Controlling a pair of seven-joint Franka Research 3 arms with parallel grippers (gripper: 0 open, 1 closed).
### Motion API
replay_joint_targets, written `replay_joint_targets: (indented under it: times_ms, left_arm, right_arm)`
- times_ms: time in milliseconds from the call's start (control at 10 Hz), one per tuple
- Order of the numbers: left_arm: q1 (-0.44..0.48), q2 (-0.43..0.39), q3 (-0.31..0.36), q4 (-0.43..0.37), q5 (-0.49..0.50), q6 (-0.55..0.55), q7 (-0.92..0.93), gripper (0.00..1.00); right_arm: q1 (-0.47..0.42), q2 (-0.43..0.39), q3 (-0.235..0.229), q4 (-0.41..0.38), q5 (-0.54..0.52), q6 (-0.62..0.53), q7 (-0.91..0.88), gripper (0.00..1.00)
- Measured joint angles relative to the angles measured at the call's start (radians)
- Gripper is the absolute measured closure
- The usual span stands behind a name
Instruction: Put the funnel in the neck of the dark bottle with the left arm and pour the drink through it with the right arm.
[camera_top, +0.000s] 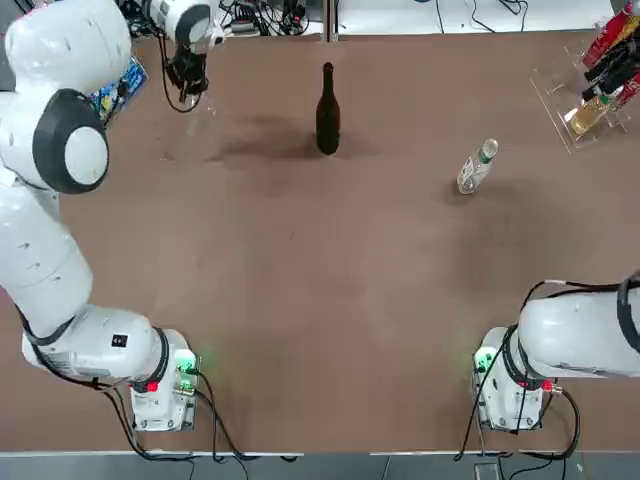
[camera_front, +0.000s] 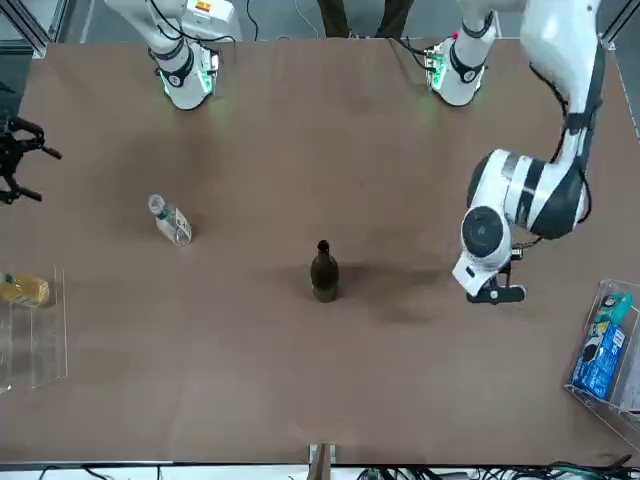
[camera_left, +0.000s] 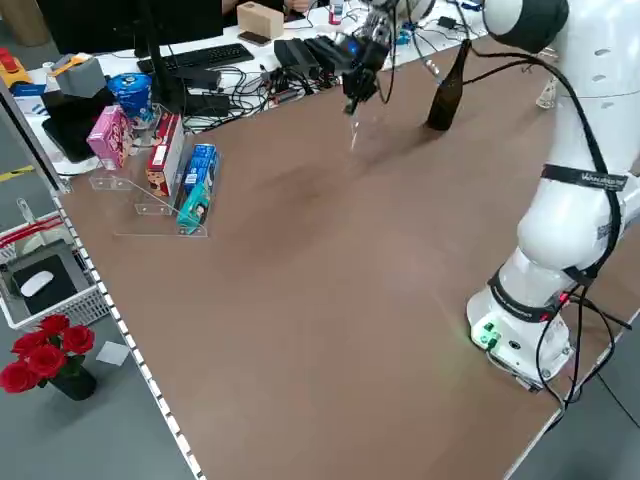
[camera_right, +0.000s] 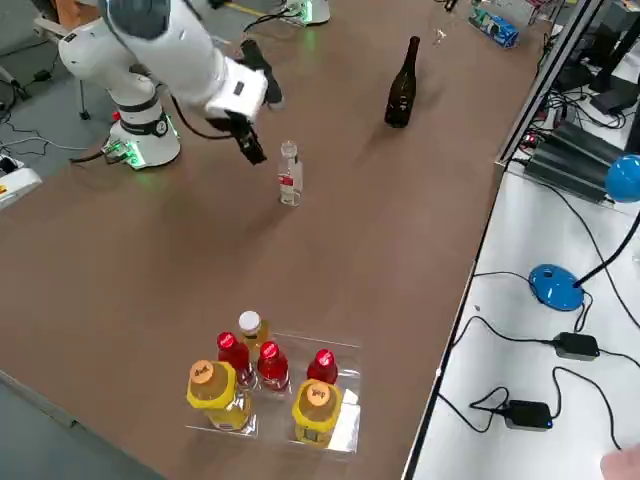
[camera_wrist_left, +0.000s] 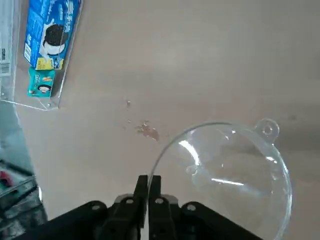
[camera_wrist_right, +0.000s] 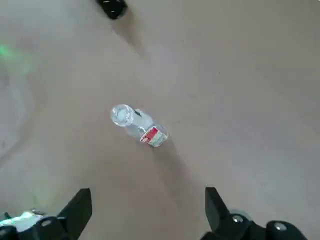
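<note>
In the left wrist view my left gripper (camera_wrist_left: 148, 186) is shut on the rim of the clear funnel (camera_wrist_left: 225, 172). Seen from overhead, the left gripper (camera_top: 187, 82) hangs over the table's far left part, with the funnel (camera_top: 200, 115) just below it. The dark bottle (camera_top: 327, 110) stands upright at the far middle, well to the right of that gripper. The drink (camera_top: 477, 167), a small clear bottle, stands right of the middle. My right gripper (camera_wrist_right: 147, 212) is open well to the right of the drink (camera_wrist_right: 137, 125), apart from it, with nothing between its fingers.
A clear rack (camera_top: 570, 95) of red and yellow bottles sits at the far right corner. A blue cookie box (camera_wrist_left: 50, 45) in a clear holder lies at the far left edge. Cables and desk gear lie beyond the far edge.
</note>
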Motion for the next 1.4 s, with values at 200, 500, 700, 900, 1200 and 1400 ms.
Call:
replay_joint_targets:
  times_ms: [200, 500, 700, 900, 1200, 1400]
  left_arm:
    - [0.002, -0.07, -0.041, 0.061, -0.092, -0.002, -0.002, 0.95]
    - [0.009, -0.18, -0.17, 0.13, -0.197, -0.004, -0.066, 0.95]
    - [0.009, -0.2, -0.263, 0.174, -0.201, -0.002, -0.143, 0.95]
    - [0.008, -0.196, -0.317, 0.19, -0.202, 0.07, -0.159, 0.95]
    - [-0.033, -0.156, -0.369, 0.203, -0.205, 0.193, -0.221, 0.95]
    - [-0.085, -0.12, -0.375, 0.221, -0.205, 0.251, -0.257, 0.96]
  right_arm:
    - [-0.026, 0.1, -0.023, -0.003, 0.098, -0.027, -0.226, 0.0]
    - [-0.041, 0.204, -0.026, -0.002, 0.199, -0.069, -0.429, 0.0]
    - [-0.041, 0.266, -0.03, -0.003, 0.284, -0.111, -0.599, 0.0]
    - [-0.043, 0.362, -0.035, -0.004, 0.343, -0.137, -0.738, 0.0]
    - [-0.066, 0.508, -0.038, -0.004, 0.439, -0.166, -0.95, 0.0]
    - [-0.068, 0.594, -0.038, -0.003, 0.488, -0.184, -1.078, 0.0]
